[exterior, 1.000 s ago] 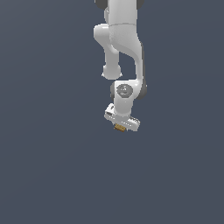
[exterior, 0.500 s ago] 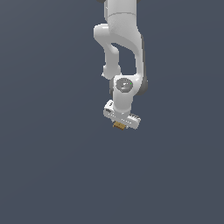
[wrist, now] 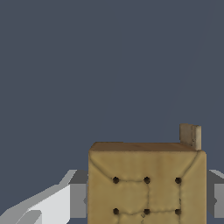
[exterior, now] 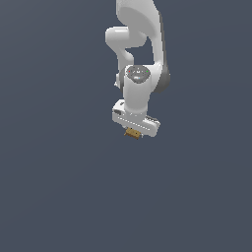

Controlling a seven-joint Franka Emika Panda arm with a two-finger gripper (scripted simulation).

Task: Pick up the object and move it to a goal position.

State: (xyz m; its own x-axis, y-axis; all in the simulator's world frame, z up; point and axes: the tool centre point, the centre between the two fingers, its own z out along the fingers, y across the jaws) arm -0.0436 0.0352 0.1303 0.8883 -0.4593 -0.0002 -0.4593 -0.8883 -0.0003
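Observation:
The object (exterior: 132, 133) is a small tan-brown block that peeks out beneath the white hand of the arm in the exterior view. It hangs in the air, held between the fingers of my gripper (exterior: 133, 132), which is shut on it. In the wrist view the object (wrist: 146, 183) fills the lower middle, a tan squarish face with several dark dots. Grey fingers (wrist: 78, 199) press against its two sides. The fingertips themselves are mostly hidden behind the hand in the exterior view.
The white arm (exterior: 140, 54) reaches down from the top of the exterior view. Around it is only a plain dark blue-grey background. A small tan stub (wrist: 190, 135) sticks up beyond the block in the wrist view.
The arm has kept rising with the block held in the gripper, shifting slightly upward in the exterior view. The grip has not changed.

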